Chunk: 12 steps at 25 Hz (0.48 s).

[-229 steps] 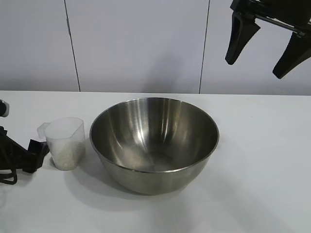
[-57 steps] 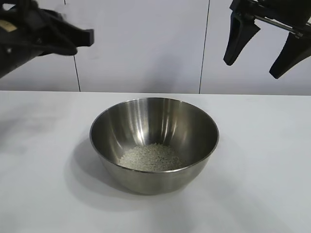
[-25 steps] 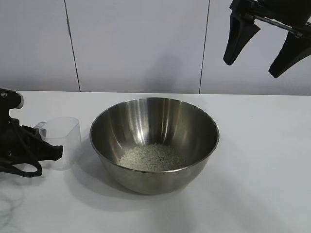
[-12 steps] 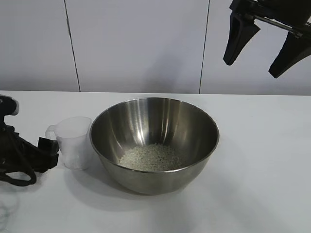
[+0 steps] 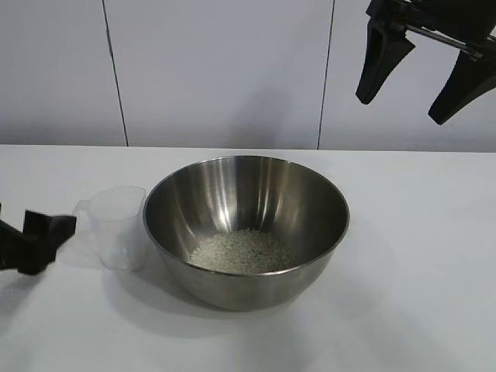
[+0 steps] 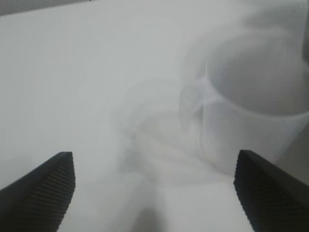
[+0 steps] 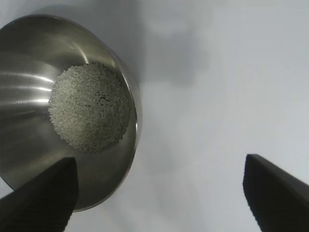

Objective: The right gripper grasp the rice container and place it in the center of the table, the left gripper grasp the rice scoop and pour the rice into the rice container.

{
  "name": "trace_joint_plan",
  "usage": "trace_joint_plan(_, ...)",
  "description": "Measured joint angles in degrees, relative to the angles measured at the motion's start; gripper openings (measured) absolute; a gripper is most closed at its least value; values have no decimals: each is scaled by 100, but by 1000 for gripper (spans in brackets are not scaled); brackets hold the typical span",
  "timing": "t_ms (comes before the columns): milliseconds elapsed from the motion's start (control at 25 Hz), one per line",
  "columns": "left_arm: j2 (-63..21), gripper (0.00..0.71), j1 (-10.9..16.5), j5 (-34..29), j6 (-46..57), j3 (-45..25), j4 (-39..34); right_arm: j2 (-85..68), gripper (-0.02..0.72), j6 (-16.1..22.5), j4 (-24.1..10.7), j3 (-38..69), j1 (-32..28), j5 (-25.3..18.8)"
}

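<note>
The rice container (image 5: 246,229), a big shiny steel bowl, stands in the middle of the white table (image 5: 418,263) with a pale heap of rice (image 5: 242,251) in its bottom; bowl (image 7: 29,116) and rice (image 7: 90,107) also show in the right wrist view. The rice scoop (image 5: 118,227), a clear cup, stands upright and empty just left of the bowl; it also shows in the left wrist view (image 6: 251,116). My left gripper (image 5: 43,240) is open, low at the table's left edge, apart from the scoop. My right gripper (image 5: 415,77) is open and empty, high above the bowl's right.
A grey panelled wall (image 5: 217,70) stands behind the table. Bare tabletop (image 7: 212,87) lies to the right of the bowl and in front of it.
My left gripper has let go of the scoop and drawn back to the left. The scoop now stands free beside the bowl. The right arm has not moved.
</note>
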<state>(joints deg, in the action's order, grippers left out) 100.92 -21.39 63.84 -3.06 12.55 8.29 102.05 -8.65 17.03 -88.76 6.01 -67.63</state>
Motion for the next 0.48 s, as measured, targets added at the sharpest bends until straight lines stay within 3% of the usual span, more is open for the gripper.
trace_joint_plan(280,-1917,657,0,-2997,184,544,16,0,643,0,12,0,0,-23)
trace_joint_plan(480,-2808,657,0,-6454,154,2237,16,0,643,0,12,0,0,-41)
